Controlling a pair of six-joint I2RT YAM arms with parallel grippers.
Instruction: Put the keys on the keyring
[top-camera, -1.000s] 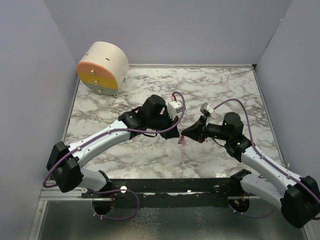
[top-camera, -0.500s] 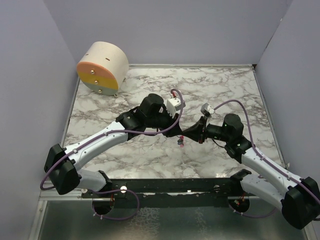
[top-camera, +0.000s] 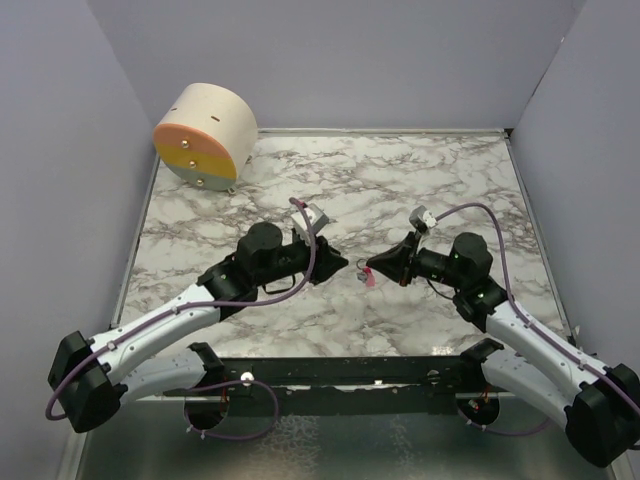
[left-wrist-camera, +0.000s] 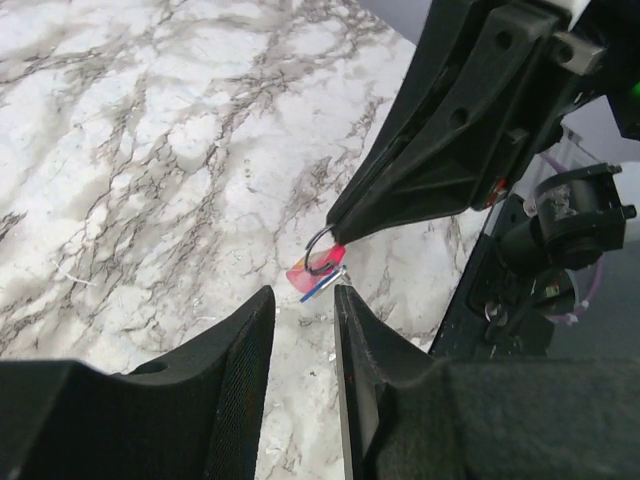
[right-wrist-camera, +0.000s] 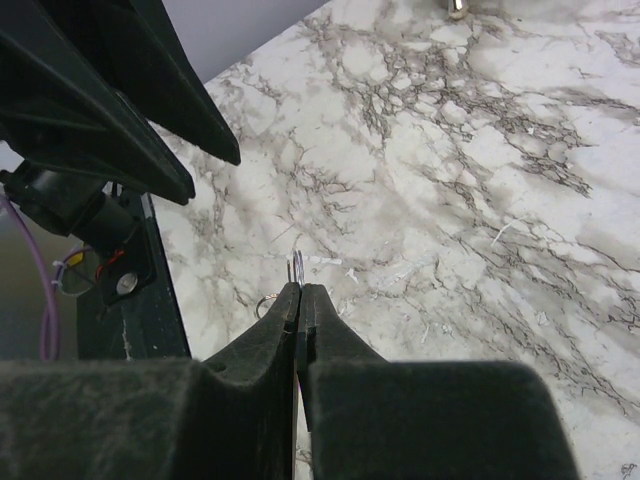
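Observation:
My right gripper (top-camera: 371, 268) is shut on the thin metal keyring (left-wrist-camera: 320, 240), which it holds well above the marble. The pink-red key (left-wrist-camera: 307, 274) and the blue tag (left-wrist-camera: 323, 285) hang together under the ring, close against each other. In the top view the key (top-camera: 366, 281) shows as a small pink spot below the right fingertips. In the right wrist view the ring (right-wrist-camera: 297, 267) sticks out past the shut gripper (right-wrist-camera: 299, 288). My left gripper (left-wrist-camera: 304, 297) is open and empty. It sits a short way left of the key in the top view (top-camera: 339, 266) and does not touch it.
A round cream and orange-yellow drum (top-camera: 205, 135) lies at the back left corner. Purple walls close in the marble table (top-camera: 420, 185) on three sides. The black frame rail (top-camera: 330, 372) runs along the near edge.
My left arm has pulled back to the left and toward its base, away from the right gripper, opening a gap. The right gripper has stayed almost still, holding the ring.

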